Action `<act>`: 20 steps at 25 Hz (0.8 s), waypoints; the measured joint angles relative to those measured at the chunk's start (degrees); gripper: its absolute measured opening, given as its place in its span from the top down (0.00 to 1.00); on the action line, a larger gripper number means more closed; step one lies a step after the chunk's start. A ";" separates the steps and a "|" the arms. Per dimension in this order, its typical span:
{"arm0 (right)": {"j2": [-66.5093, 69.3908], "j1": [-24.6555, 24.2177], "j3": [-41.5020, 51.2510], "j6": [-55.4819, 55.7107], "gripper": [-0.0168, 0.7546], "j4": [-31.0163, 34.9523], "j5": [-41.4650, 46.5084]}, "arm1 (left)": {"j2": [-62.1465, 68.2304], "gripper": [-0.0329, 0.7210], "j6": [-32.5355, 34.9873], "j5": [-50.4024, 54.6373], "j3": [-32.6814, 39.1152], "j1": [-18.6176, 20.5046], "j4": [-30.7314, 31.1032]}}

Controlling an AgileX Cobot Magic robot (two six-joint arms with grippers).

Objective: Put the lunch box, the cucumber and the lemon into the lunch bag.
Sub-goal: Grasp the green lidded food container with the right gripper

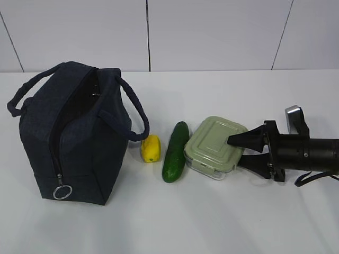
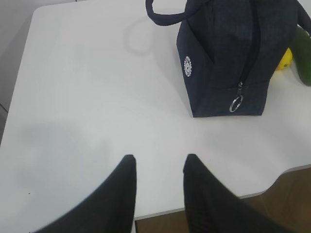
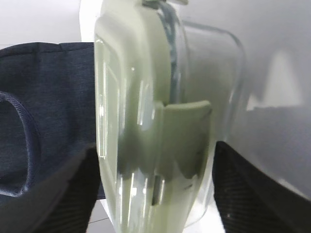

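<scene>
- Navy fabric lunch bag (image 1: 74, 137), one, unzipped, near worktop's left edge.
- One yellow lemon (image 1: 150, 148), one dark green cucumber (image 1: 175, 152), one sage-lidded clear lunch box (image 1: 216, 146).
- Right claw (image 1: 239, 151) spread wide, straddling the lunch box's edge; contact unclear.
- Left claw (image 2: 159, 167) partly parted, grasping nothing.

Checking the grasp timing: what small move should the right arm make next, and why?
Probably close the jaws on the lunch box. The right gripper already straddles its right edge, one jaw above the lid and one below, still open, and the lunch bag stands unzipped.

No readable text anywhere; the lunch bag (image 2: 223, 58) bears only a small white round emblem (image 2: 187, 66).
</scene>
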 joint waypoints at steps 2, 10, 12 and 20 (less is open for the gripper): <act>0.00 0.00 0.00 0.00 0.33 0.00 0.00 | 0.00 0.64 0.00 0.00 0.00 0.00 0.00; 0.12 0.00 0.00 -0.08 0.42 0.00 0.00 | 0.00 0.64 0.00 0.00 0.00 0.00 0.00; 0.12 0.00 0.00 -0.08 0.43 0.00 0.00 | 0.00 0.64 0.00 0.00 0.00 0.00 0.00; 0.12 0.00 0.00 -0.08 0.48 0.25 0.00 | 0.00 0.64 0.00 0.00 0.00 0.00 0.00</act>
